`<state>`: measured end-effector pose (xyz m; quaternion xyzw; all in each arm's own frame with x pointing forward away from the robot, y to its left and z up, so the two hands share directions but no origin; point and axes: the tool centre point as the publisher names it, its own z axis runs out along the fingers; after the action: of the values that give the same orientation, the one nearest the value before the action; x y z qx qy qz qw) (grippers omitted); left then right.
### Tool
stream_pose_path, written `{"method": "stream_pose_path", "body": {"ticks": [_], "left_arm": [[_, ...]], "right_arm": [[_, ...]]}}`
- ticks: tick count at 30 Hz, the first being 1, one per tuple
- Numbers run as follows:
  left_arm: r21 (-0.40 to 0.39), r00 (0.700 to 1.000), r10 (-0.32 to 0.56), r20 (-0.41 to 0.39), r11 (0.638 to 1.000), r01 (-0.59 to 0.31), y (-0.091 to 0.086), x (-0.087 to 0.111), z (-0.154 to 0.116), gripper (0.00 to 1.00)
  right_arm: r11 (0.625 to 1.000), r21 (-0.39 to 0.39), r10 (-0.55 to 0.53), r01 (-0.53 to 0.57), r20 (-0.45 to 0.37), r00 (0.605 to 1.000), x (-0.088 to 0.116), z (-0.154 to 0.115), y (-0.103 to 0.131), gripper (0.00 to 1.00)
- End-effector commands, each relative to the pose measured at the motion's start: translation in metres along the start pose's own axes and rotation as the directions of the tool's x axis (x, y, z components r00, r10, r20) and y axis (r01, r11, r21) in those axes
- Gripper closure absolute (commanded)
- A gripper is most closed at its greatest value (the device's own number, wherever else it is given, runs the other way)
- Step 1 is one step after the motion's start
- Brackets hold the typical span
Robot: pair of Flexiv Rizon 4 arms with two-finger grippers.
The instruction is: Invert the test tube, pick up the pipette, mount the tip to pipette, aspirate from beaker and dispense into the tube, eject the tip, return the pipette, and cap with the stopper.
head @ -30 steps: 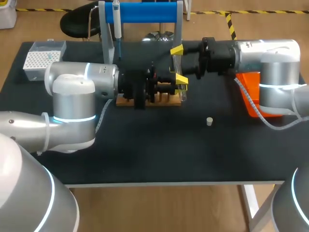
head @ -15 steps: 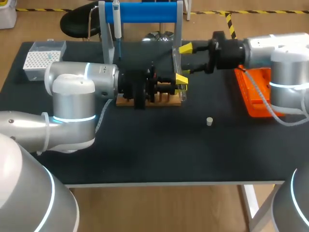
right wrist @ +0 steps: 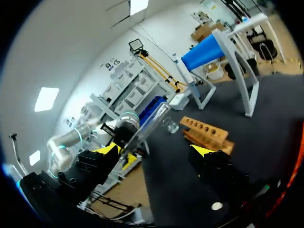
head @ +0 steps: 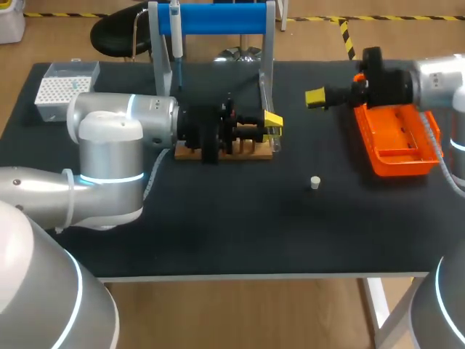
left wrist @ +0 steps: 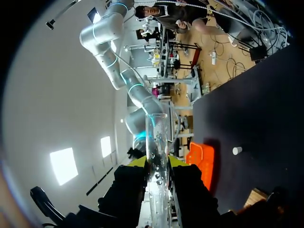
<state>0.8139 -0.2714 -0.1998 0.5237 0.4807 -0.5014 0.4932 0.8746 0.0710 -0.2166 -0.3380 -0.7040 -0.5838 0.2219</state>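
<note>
Head view: backed away from the rack [head: 225,152] to the orange tray [head: 365,134] with right gripper [head: 315,97] spread empty, leaving the test tube [left wrist: 156,142] clamped in left gripper [left wrist: 156,162] there; pipette [head: 175,30] pickup probably next.

Orange bin [head: 398,156] toward the black table's [head: 218,225] right side

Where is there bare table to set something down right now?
Bare: the front strip of table between wooden rack and near edge, save the stopper. Crowded: around the rack, where the left gripper holds the test tube.
</note>
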Motion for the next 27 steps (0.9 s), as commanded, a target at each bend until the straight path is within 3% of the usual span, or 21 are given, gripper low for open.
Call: {"method": "stream_pose_path", "body": {"ticks": [1, 13, 15, 19, 23, 27], "left_arm": [[0.003, 1.0, 0.001, 0.0, 1.0, -0.001, 0.002, 0.0, 0.001, 1.0], [0.003, 1.0, 0.001, 0.0, 1.0, -0.001, 0.002, 0.0, 0.001, 1.0], [0.038, 0.994, -0.106, 0.003, 0.994, 0.106, 0.002, -0.01, -0.009, 1.0], [0.086, 0.934, -0.355, -0.044, 0.93, 0.358, 0.005, -0.034, -0.019, 1.0], [0.073, 0.788, -0.612, -0.069, 0.784, 0.616, 0.007, -0.058, -0.021, 1.0], [0.073, 0.788, -0.612, -0.069, 0.784, 0.616, 0.007, -0.058, -0.021, 1.0]], "right_arm": [[0.958, -0.102, -0.248, 0.269, 0.179, 0.952, -0.001, -0.002, -0.01, 0.0], [0.958, -0.102, -0.248, 0.269, 0.179, 0.952, -0.001, -0.002, -0.01, 0.0], [0.958, -0.102, -0.248, 0.269, 0.179, 0.952, -0.001, -0.002, -0.01, 0.0], [0.958, -0.102, -0.248, 0.269, 0.179, 0.952, -0.001, -0.002, -0.01, 0.0], [0.958, -0.102, -0.248, 0.269, 0.179, 0.952, -0.001, -0.002, -0.01, 0.0], [0.958, -0.102, -0.248, 0.269, 0.179, 0.952, -0.001, -0.002, -0.01, 0.0]]}}
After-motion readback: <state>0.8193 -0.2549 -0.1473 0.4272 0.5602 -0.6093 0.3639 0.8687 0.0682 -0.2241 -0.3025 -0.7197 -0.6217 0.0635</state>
